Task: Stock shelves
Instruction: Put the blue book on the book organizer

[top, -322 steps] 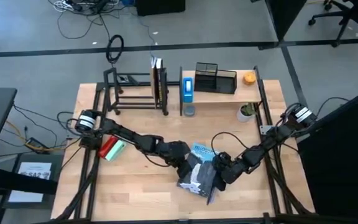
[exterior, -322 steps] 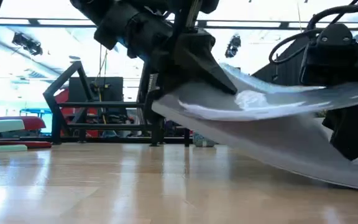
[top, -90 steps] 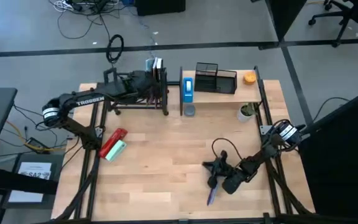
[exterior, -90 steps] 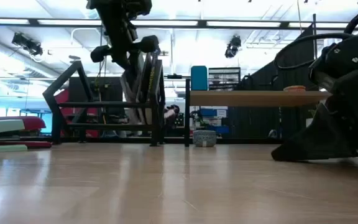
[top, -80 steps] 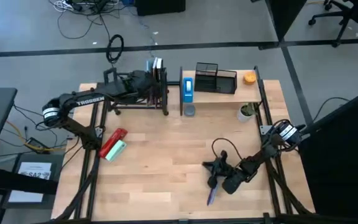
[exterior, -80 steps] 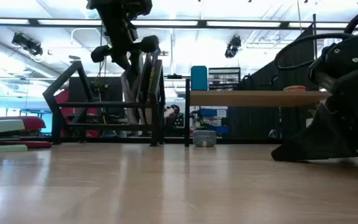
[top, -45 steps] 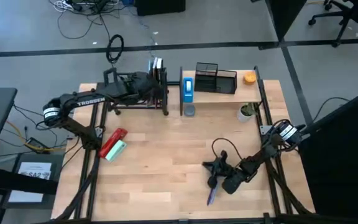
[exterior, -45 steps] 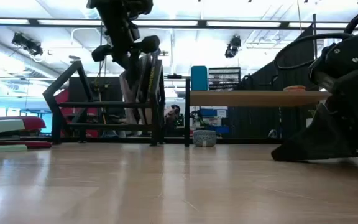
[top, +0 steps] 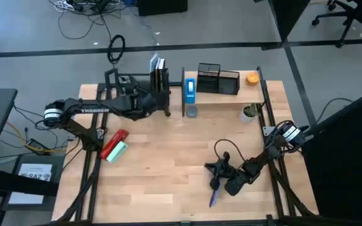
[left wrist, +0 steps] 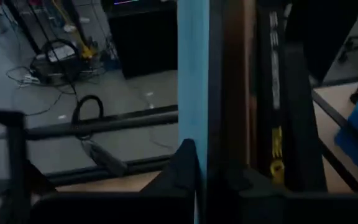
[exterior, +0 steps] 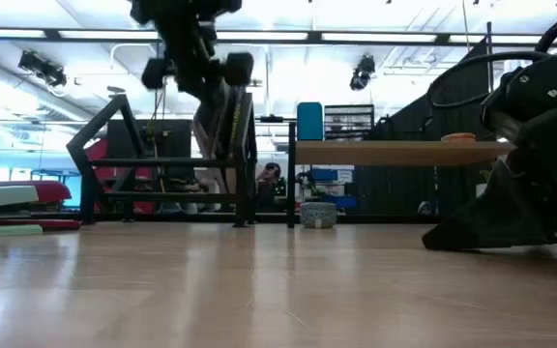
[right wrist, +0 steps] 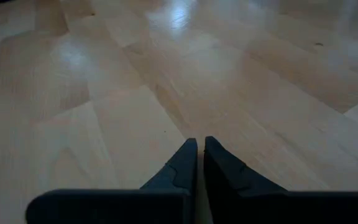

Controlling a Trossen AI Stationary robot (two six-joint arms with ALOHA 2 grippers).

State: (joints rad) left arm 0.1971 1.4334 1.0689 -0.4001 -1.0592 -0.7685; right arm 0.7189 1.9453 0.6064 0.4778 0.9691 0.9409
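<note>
A thin blue magazine [left wrist: 192, 74] stands upright in the black tube rack [top: 123, 107] at the far left. It sits beside dark books [top: 162, 78] with yellow lettering [left wrist: 277, 143]. My left gripper [top: 154, 100] reaches into the rack from the near side and is shut on the magazine [top: 154, 63]. The wood-board shelf [top: 231, 98] stands to the rack's right. Near the near right, my right gripper [top: 213, 168] lies shut on the tabletop [right wrist: 201, 149], holding nothing. My left gripper pinches the magazine's near upright edge [left wrist: 201, 146] between its two fingers. One fingertip [left wrist: 182, 165] lies on the blue cover, the other on the side facing the books. The fingers come level from the table's near side. The magazine stands upright against the books.
A red and a green item [top: 114, 149] lie at the left. A purple pen [top: 213, 198] lies by my right gripper. The wood shelf carries a blue box [top: 190, 88], a mesh organizer [top: 217, 78] and an orange [top: 251, 78]. A small pot [top: 249, 113] stands below it.
My left gripper has drawn back a little toward the table's near edge at the rack, staying shut. The magazine stays among the books in the rack. My right gripper has kept still on the table.
</note>
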